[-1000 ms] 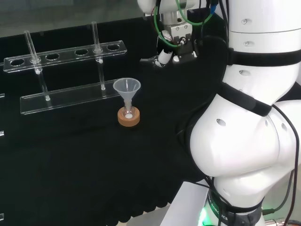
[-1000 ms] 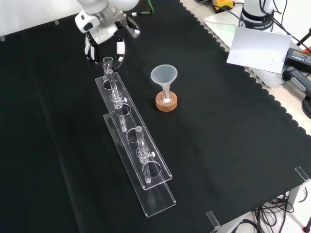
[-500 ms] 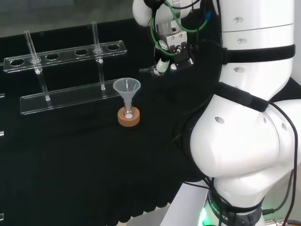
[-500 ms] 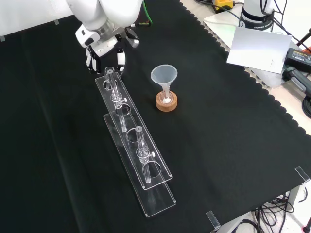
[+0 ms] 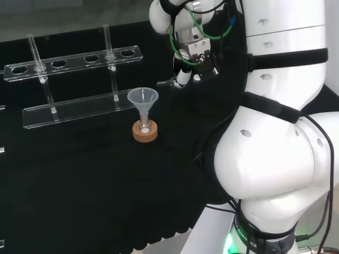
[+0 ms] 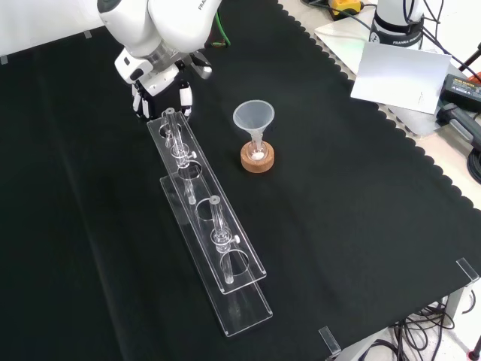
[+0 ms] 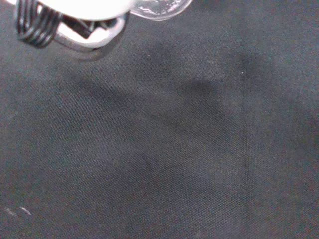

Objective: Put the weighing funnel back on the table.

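The black and white hand [image 6: 160,84] is sinking toward the black cloth [image 6: 338,188] beyond the clear plastic rack's [image 6: 210,226] far end, seemingly still gripping the small clear weighing funnel [image 7: 159,6], so set-down is nearing.

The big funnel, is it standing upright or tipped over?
Upright. The funnel stands mouth up, its stem in the small flask on the cork ring.
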You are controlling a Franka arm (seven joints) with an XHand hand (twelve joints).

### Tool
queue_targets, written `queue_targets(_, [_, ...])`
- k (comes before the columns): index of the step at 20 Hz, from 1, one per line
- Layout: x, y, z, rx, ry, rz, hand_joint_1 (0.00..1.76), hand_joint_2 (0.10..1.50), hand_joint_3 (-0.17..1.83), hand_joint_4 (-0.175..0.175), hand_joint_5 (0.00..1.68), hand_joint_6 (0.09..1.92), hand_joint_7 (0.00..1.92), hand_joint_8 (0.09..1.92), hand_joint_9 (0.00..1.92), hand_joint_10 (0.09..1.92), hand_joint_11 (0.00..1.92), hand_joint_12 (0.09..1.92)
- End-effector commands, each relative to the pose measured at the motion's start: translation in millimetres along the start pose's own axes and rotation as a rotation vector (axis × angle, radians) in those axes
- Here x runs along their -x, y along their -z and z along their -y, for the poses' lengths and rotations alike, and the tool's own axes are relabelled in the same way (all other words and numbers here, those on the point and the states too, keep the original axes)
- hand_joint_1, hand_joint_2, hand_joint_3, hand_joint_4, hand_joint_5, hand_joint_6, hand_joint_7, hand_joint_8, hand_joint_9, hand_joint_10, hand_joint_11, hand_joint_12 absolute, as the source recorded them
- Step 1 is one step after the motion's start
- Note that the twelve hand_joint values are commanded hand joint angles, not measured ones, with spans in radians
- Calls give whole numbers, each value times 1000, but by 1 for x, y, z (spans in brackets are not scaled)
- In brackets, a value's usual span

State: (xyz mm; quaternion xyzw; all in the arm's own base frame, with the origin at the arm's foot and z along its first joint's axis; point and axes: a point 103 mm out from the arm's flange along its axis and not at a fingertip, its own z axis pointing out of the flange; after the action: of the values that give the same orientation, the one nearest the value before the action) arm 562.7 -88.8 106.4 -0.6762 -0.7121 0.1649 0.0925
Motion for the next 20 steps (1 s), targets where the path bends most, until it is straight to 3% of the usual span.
queue_targets(1, [-11,-10,-16,-32,-45,42,1131,641,663,175,1300,630,713,630,1141,121,930,964])
queue_targets(12, [-12,-18,-25,-50,-22,43,1130,641,663,175,1299,631,712,632,1138,119,927,966])
queue_targets(20, [-9,-21,-28,-52,-73,46,1130,641,663,175,1298,633,712,633,1137,119,927,967])
